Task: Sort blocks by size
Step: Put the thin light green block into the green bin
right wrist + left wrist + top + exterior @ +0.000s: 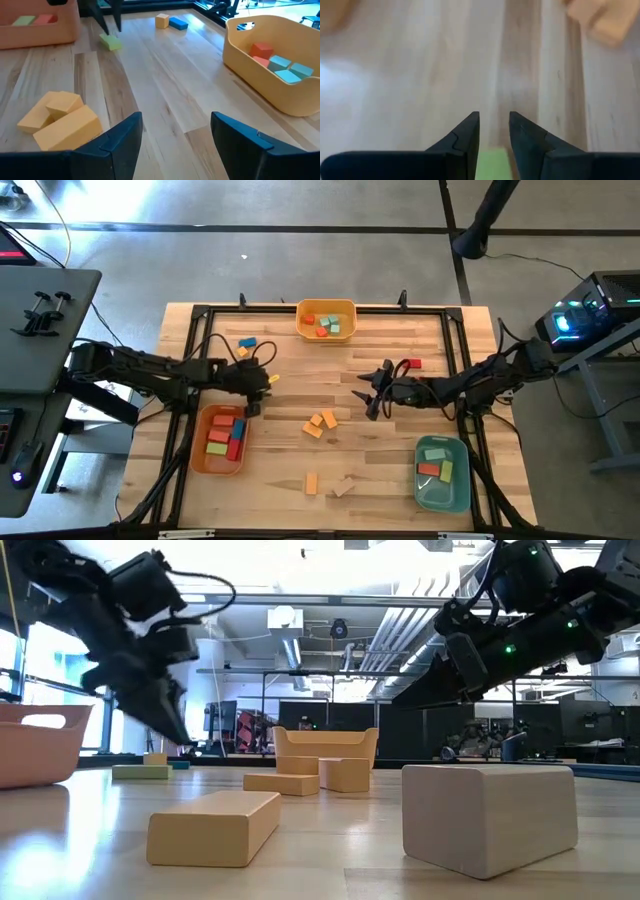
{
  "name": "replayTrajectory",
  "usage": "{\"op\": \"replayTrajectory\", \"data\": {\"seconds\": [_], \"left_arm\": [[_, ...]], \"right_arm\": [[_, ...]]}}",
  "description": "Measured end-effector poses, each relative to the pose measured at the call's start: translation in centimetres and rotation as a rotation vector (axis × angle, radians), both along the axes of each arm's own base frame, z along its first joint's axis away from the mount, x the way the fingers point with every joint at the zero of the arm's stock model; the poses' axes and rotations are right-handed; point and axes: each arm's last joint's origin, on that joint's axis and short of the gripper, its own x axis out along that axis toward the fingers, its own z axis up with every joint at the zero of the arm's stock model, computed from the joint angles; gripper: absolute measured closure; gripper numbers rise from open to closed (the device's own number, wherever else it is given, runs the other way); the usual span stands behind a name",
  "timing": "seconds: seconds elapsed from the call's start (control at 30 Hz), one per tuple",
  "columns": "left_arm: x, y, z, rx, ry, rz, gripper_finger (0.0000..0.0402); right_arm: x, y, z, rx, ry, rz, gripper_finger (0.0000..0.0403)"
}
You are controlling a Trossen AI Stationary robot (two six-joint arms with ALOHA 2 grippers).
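Note:
My left gripper (262,387) hovers just off the far right corner of the orange bin (220,438). Its fingers (470,135) stand a narrow gap apart, right over a flat green block (111,42) that lies on the table. The block also shows through the gap in the left wrist view (492,165); I cannot tell that the fingers touch it. My right gripper (175,130) is open and empty at mid-table (372,395), to the right of the loose orange blocks (320,423). A blue and a yellow block (245,343) lie far left, and a red block (413,364) lies behind my right gripper.
The yellow bin (327,318) at the far edge holds red and teal blocks. The orange bin holds red, green and blue blocks. The teal bin (442,472) at the near right holds several blocks. An orange bar (311,483) and a pale block (343,488) lie near the front edge.

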Motion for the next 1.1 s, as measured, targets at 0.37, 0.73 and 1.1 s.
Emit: {"op": "replayTrajectory", "data": {"seconds": [0.37,0.73,1.1], "left_arm": [[0.6,1.1,3.6,0.016,0.117,0.152,0.0281],[1.9,1.8,0.3,-0.188,0.257,0.177,0.0143],[3.9,2.1,-2.3,-0.179,0.493,0.138,0.0181]], "right_arm": [[-0.1,0.0,0.4,0.003,-0.017,0.003,0.0171],[-0.1,0.0,0.4,0.01,-0.017,0.015,0.0171],[0.0,0.1,0.4,0.01,-0.016,0.021,0.0171]]}}
